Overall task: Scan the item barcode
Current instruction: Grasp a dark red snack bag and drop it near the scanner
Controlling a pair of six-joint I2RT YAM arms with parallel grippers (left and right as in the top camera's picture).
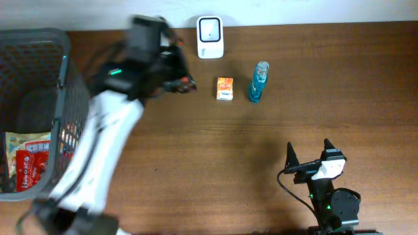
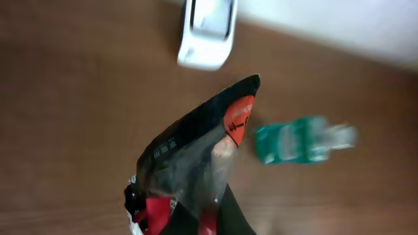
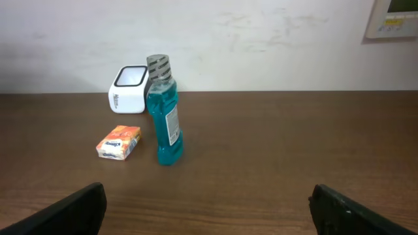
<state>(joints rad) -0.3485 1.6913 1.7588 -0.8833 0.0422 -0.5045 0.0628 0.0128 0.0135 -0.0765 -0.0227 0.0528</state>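
Bare brown counter [image 3: 281, 153] lies open directly ahead of the spread right fingers [image 3: 73, 210], free to pass. Farther ahead and to their left, three obstacles cluster: an upright blue bottle [image 3: 164, 114], a small orange box [image 3: 119, 142] just left of it, and a white scanner [image 3: 126, 89] behind both, by the wall. The left fingers [image 1: 174, 77], closed on a dark packet [image 2: 196, 153], hang near the scanner, with box and bottle to their right. A grey basket [image 1: 36, 34] blocks their left.

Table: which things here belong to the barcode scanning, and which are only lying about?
For the job:
packet, held up by the left arm
white scanner

Lying about:
orange box
blue bottle
basket
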